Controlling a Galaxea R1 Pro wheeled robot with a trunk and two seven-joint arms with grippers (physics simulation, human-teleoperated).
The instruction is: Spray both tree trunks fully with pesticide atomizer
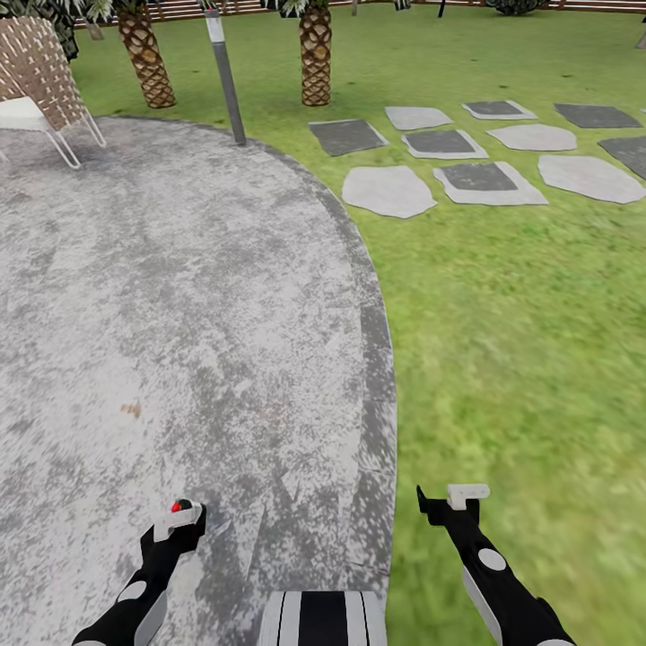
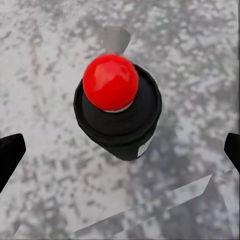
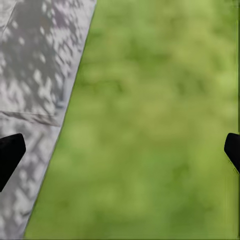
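The pesticide atomizer (image 2: 118, 107), a dark bottle with a round red top, stands upright on the grey speckled floor (image 1: 179, 296). In the head view its red top (image 1: 182, 506) peeks out just beyond my left gripper (image 1: 178, 522). Seen from the left wrist, my left gripper (image 2: 121, 152) hangs open right over the bottle. Its dark fingertips (image 2: 10, 156) are wide apart on either side and do not touch it. My right gripper (image 1: 454, 502) is open and empty above the lawn (image 3: 160, 125) by the paving's curved edge. Both trees are in view.
The garden lawn (image 1: 520, 341) spreads right of the paving. Flat stepping stones (image 1: 480, 177) lie in the grass farther off. A grey lamp post (image 1: 226, 81) and two palm trunks (image 1: 315, 58) stand at the far rim. A wicker chair (image 1: 40, 76) sits far left.
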